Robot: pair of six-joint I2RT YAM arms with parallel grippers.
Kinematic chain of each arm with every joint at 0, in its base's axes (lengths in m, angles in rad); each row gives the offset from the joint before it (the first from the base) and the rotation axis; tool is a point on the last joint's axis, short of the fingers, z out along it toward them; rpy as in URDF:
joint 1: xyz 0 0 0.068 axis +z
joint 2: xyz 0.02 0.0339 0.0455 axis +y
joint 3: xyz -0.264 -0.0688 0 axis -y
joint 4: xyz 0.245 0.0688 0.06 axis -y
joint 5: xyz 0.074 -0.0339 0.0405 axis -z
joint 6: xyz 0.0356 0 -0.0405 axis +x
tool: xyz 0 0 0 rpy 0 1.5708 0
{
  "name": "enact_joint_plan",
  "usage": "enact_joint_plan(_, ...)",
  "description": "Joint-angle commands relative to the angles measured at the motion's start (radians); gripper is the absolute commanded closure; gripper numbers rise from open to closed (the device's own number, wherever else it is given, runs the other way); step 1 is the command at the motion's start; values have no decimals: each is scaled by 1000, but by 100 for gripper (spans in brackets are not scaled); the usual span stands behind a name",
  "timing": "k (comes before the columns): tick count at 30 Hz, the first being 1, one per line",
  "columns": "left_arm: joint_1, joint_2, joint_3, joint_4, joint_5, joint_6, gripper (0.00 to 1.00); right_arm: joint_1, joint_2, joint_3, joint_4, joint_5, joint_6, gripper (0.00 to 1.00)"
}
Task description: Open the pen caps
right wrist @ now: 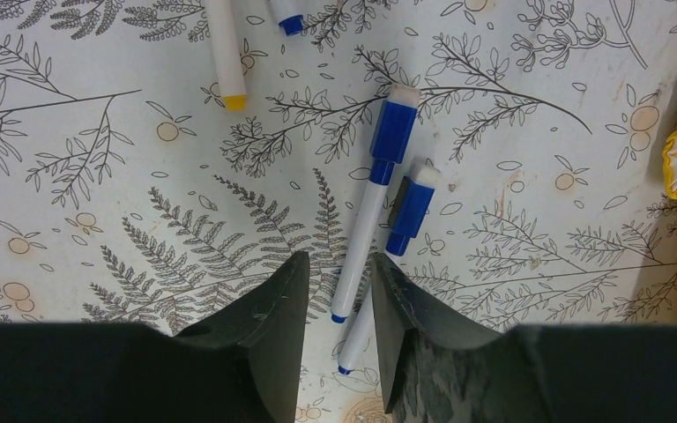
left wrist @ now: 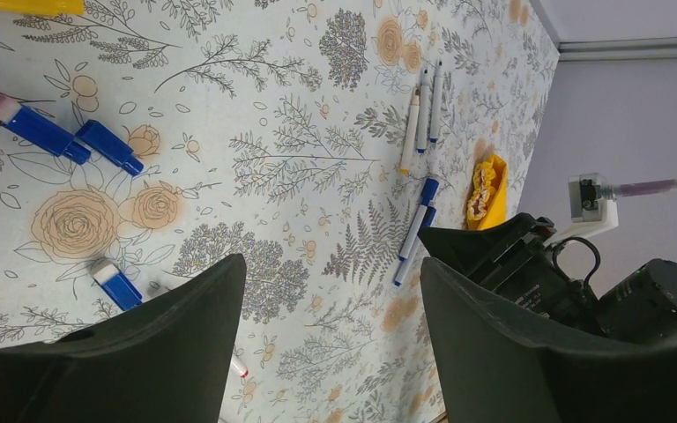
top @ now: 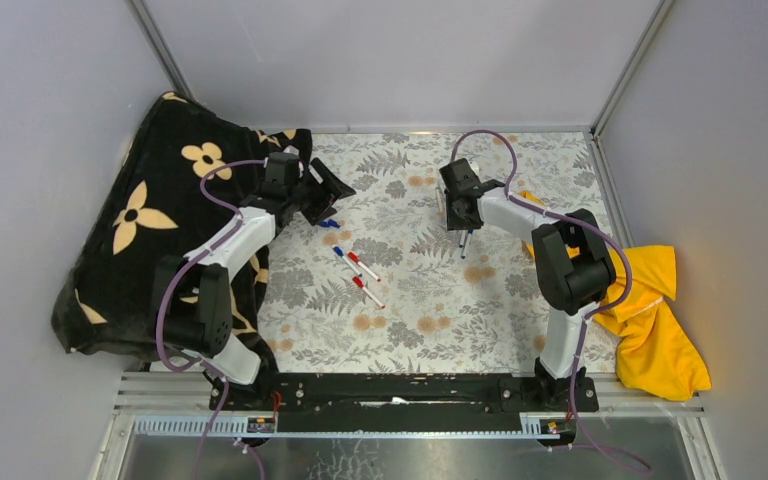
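Left gripper (left wrist: 331, 264) hangs released, fingers spread wide with nothing between them. It sits above two loose blue caps (left wrist: 40, 130) that lie already off on the leafy table cover (left wrist: 317, 159).

On the other side, my right gripper (right wrist: 339, 257) hovers low with its jaws partly apart, grasping nothing. Two blue-capped pens (right wrist: 366, 220) lie flat on the cover beneath it. Their white barrels run into the gap between the fingers and their caps point away.

I judge the step in hand to be lining up on one of these two capped pens. The barrels lie just beside each other, so the next move calls for a small sideways shift before closing, so that only one barrel is caught. After that, the left gripper would have to come across, pinch the cap and pull straight along the barrel.

Three more pens (top: 357, 270) lie mid-table between the arms, showing red and blue ends. From above I cannot tell whether they are capped.

As for containers, I see no box, tray or cup, and everything lies loose on the cover. The yellow cloth (top: 650, 320) bunched at the right edge and the black flowered blanket (top: 150, 220) on the left hold nothing that I can make out.
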Motion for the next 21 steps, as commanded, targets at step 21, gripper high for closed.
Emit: enact_joint_plan(21, -5, -29, 17, 55, 21, 9, 21, -22, 27, -8, 16, 15, 26, 61)
